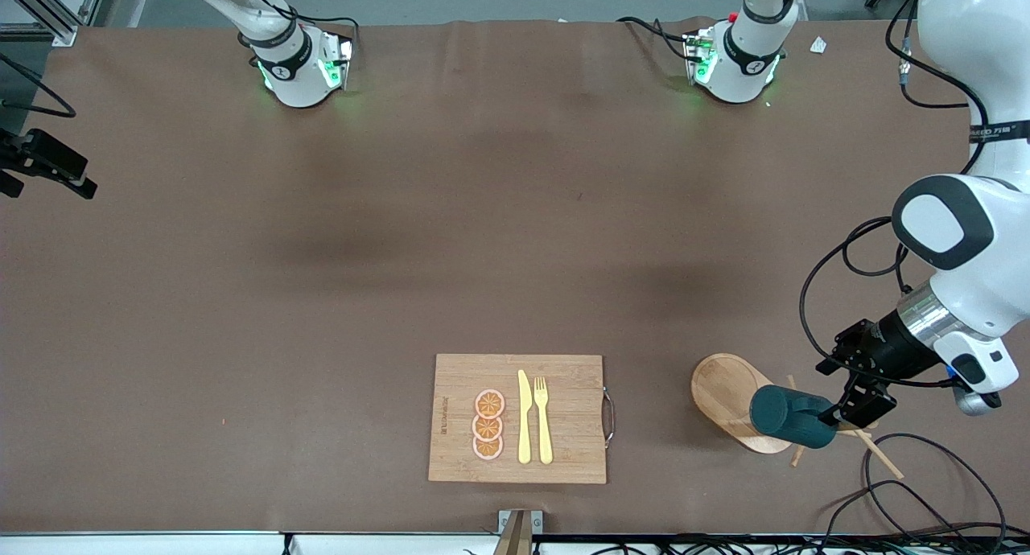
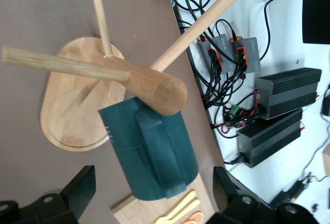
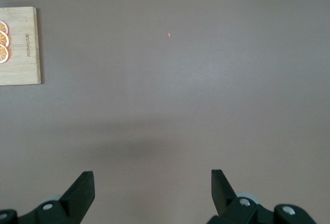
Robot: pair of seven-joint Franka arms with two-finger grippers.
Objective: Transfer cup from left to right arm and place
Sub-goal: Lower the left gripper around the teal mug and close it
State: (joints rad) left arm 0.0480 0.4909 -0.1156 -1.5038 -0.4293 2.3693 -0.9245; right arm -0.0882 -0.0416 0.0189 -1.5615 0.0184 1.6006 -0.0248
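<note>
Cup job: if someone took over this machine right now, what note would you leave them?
Left gripper: fingers open on either side of the cup, not closed on it.
Right gripper: fingers open, waiting over bare table.
Cup: hanging on a peg of the wooden rack, at the left arm's end of the table.
Done: approach only.
Left: grasp, lift off, hand over, place.

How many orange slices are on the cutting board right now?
3 orange slices, stacked in a column on the cutting board, beside the yellow knife on the side toward the right arm's end. None seem hidden.
</note>
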